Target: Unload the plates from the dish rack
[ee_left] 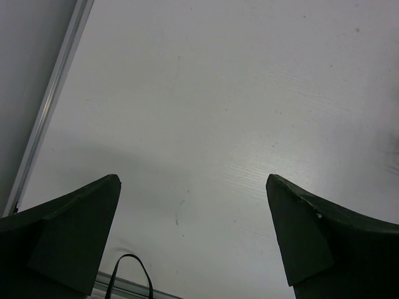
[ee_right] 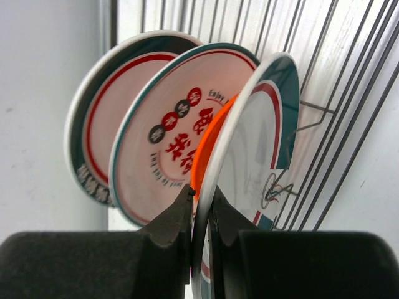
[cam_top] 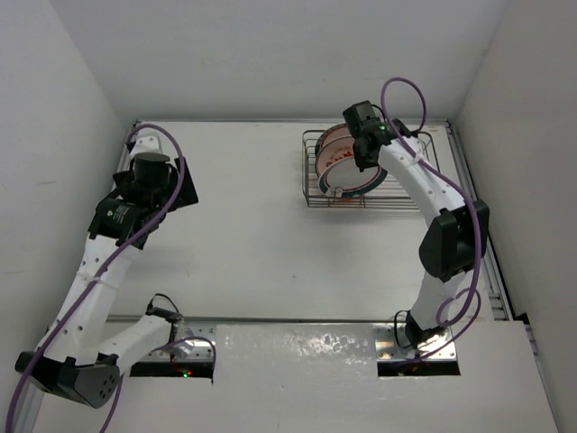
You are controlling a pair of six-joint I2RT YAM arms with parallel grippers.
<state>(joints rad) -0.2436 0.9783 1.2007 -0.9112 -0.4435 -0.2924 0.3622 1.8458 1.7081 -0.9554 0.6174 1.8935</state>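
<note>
The wire dish rack (cam_top: 315, 185) stands at the far right of the table with several plates (cam_top: 347, 167) upright in it. In the right wrist view, my right gripper (ee_right: 202, 202) is shut on the rim of a white plate with a teal and red band (ee_right: 249, 156). An orange plate (ee_right: 209, 152) leans just behind it, then a teal-rimmed white plate with red characters (ee_right: 168, 143), then a red-banded plate (ee_right: 103, 124). My right gripper (cam_top: 365, 153) sits over the rack. My left gripper (cam_top: 144, 171) is open and empty at the far left; its fingers (ee_left: 75, 230) frame bare table.
Rack wires (ee_right: 349, 81) run behind the plates. A metal rail (ee_left: 50, 106) edges the table at the left wall. White walls close in the table on three sides. A black cable loop (ee_left: 128, 274) shows by the left gripper.
</note>
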